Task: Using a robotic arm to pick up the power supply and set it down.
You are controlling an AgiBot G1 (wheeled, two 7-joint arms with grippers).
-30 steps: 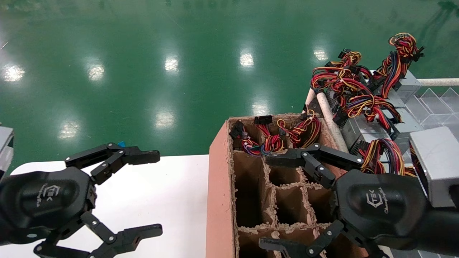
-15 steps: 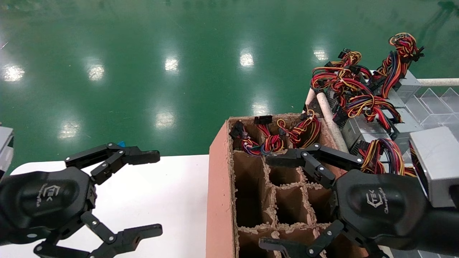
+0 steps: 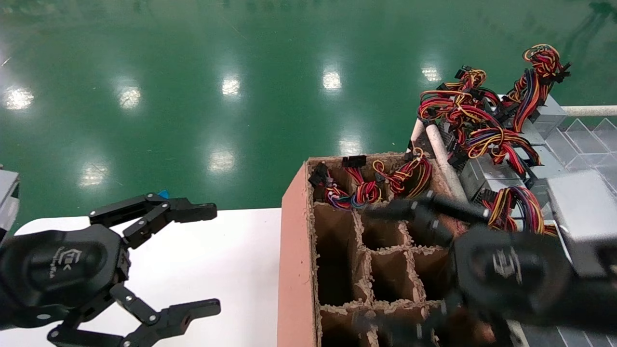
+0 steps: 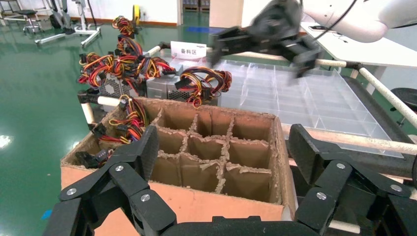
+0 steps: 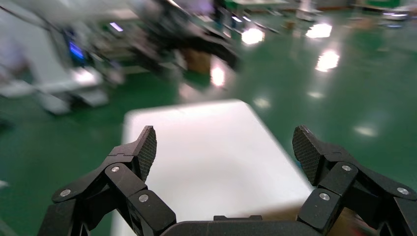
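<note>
Brown corrugated-cardboard divider box [image 3: 292, 260] is showing matt walls and rough, ragged cut edges. Grey sheet-metal power supply [image 3: 585, 217] is looking smooth with a dull sheen; glossy green floor [image 3: 193, 72] is mirroring lamps. Smooth white tabletop [image 3: 226, 255] is reading matt.

the floor [image 3: 193, 72] is glossy green with white light spots. the surface [image 3: 212, 260] is plain white. the carton [image 3: 294, 260] is reddish-brown with raw tan dividers. the power supplies [image 3: 585, 217] are grey metal, their wire bundles [image 3: 482, 125] red, yellow, orange and black. both tools, left [image 3: 202, 258] and right [image 3: 385, 270], are black with a white logo.
</note>
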